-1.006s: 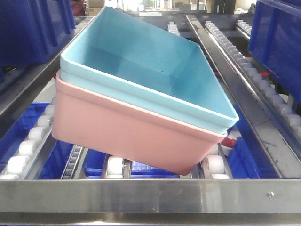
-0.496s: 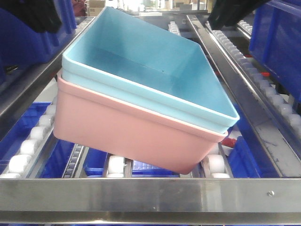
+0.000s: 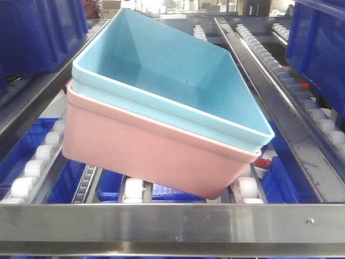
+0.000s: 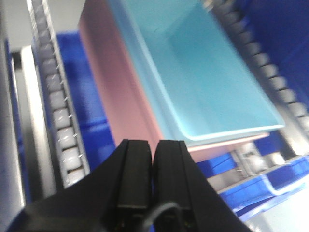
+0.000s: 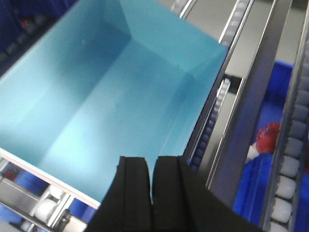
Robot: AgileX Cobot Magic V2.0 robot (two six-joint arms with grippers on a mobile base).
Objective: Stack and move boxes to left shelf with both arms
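Far left in the front view: dark blue storage bins (image 3: 38, 32), well apart from the stack. Just beside them, a rail of white rollers (image 3: 32, 167) belonging to the left shelf (image 3: 161, 224), sloping down to its brushed-metal front bar.

Left gripper (image 4: 153, 145), from its wrist view: jaws pressed together with only a thin seam between them, holding nothing, hovering off the near left corner of the stack and apart from it.

Centre: light blue tub (image 3: 178, 81) nested inside salmon pink tub (image 3: 145, 145), rim bands nearly touching. Resting on the roller rails just behind the front bar, skewed to the rails and tilted, right near corner lowest. Empty inside.

Right gripper (image 5: 151, 162), from its wrist view: jaws likewise closed tight on nothing, drawn back clear of the blue tub, not touching it.

Further right: another roller rail (image 3: 280, 70), something red (image 5: 264, 137) on the level below, and one more dark blue bin (image 3: 318, 48).

Judged step: stacking finished and the pair set down on the shelf, release apparently complete. Next move likely calls for lifting both arms up and away without brushing the rims, since a nudge could roll the crooked stack on the rollers; possibly squaring it to the rails first.
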